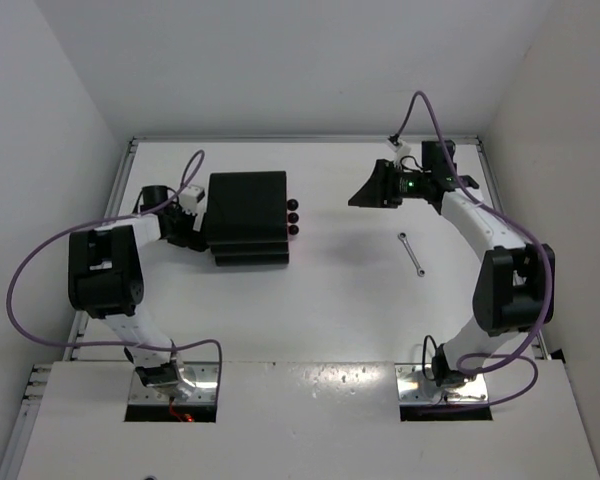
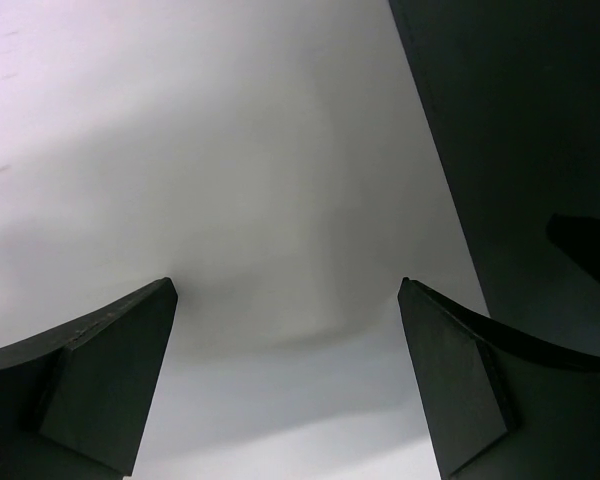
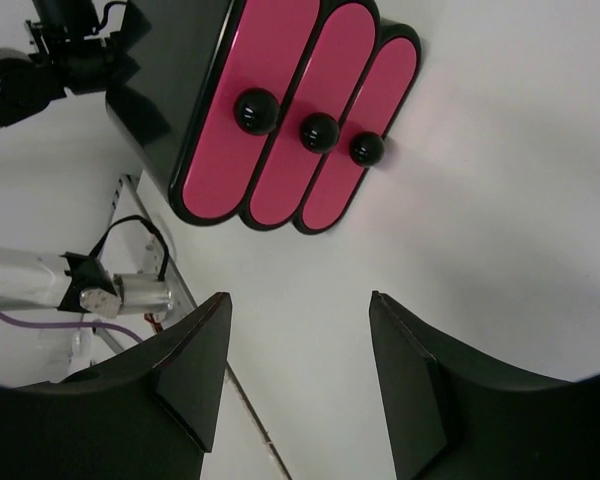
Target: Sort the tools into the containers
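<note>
The black cabinet (image 1: pixel 247 218) stands left of centre with three black knobs (image 1: pixel 293 217) facing right. In the right wrist view its three pink drawers (image 3: pixel 280 110) are all shut. A thin silver wrench (image 1: pixel 412 254) lies on the table right of centre. My left gripper (image 1: pixel 192 240) is open and empty behind the cabinet's left side, whose dark wall (image 2: pixel 530 150) fills the right of its view. My right gripper (image 1: pixel 365 195) is open and empty, above the table at the back right, facing the drawers. The scissors, screwdriver and yellow tool are out of view.
White walls close in the table at back and sides. A metal rail (image 1: pixel 108 215) runs along the left edge and another (image 1: pixel 495 190) along the right. Purple cables loop from both arms.
</note>
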`<state>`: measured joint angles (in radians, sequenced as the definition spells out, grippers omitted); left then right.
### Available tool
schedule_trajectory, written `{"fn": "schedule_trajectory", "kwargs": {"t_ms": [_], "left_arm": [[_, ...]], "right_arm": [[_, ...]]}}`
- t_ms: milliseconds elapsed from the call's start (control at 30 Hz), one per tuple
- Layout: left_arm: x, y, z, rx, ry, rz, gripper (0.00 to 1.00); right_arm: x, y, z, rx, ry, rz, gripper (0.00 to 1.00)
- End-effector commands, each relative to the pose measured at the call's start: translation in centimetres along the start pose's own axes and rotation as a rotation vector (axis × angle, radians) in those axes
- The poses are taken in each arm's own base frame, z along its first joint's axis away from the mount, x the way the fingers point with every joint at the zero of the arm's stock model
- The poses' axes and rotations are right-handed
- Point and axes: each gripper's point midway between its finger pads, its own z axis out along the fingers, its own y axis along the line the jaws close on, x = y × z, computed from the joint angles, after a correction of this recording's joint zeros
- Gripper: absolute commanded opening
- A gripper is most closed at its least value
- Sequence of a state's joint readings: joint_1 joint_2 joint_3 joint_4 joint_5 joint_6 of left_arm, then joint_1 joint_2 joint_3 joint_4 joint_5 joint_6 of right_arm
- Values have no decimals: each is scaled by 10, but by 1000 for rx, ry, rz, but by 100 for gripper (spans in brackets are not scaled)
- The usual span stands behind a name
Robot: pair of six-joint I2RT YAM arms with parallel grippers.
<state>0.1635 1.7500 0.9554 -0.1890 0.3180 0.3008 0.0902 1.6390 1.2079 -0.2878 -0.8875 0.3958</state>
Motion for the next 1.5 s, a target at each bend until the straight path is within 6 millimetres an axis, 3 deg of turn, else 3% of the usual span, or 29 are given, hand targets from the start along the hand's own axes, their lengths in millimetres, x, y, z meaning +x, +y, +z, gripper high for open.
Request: {"fn": "schedule_trajectory", "kwargs": {"t_ms": [0, 200, 433, 700, 867, 967, 1100, 1133, 1167, 1233, 1300, 1467], "left_arm": [[-11, -31, -1, 48, -33, 21, 100], [-33, -64, 6, 85, -48, 36, 100], [-43, -101, 23, 138, -44, 67, 100], [-61, -126, 39, 155, -49, 104, 100], [-69, -132, 45, 155, -65, 103, 100], [-74, -122, 43, 91, -77, 84, 100], [-96, -83, 20, -29, -129, 26, 100], [-107, -66, 6, -81, -160, 8, 100], [-106, -62, 5, -88, -160, 1, 100], [-121, -46, -19, -169, -203, 7, 100], [-135, -30, -48, -264, -251, 15, 100], [-147, -21, -89, -313, -294, 12, 100]], "right_arm": [[-12, 3, -16, 20, -55, -38, 58], [-14, -7, -26, 51, -75, -25, 59], [-21, -13, -40, 74, -108, -17, 60], [-24, -22, -51, 97, -135, 9, 60], [-19, -27, -55, 119, -128, 28, 60], [-17, -45, -63, 228, -114, 5, 60], [-8, -73, -73, 376, -17, -68, 60], [4, -80, -77, 413, 34, -50, 60], [8, -85, -79, 434, 66, -56, 60], [12, -93, -85, 468, 124, -121, 60], [28, -107, -93, 524, 215, -138, 60], [58, -139, -109, 621, 418, -159, 59]]}}
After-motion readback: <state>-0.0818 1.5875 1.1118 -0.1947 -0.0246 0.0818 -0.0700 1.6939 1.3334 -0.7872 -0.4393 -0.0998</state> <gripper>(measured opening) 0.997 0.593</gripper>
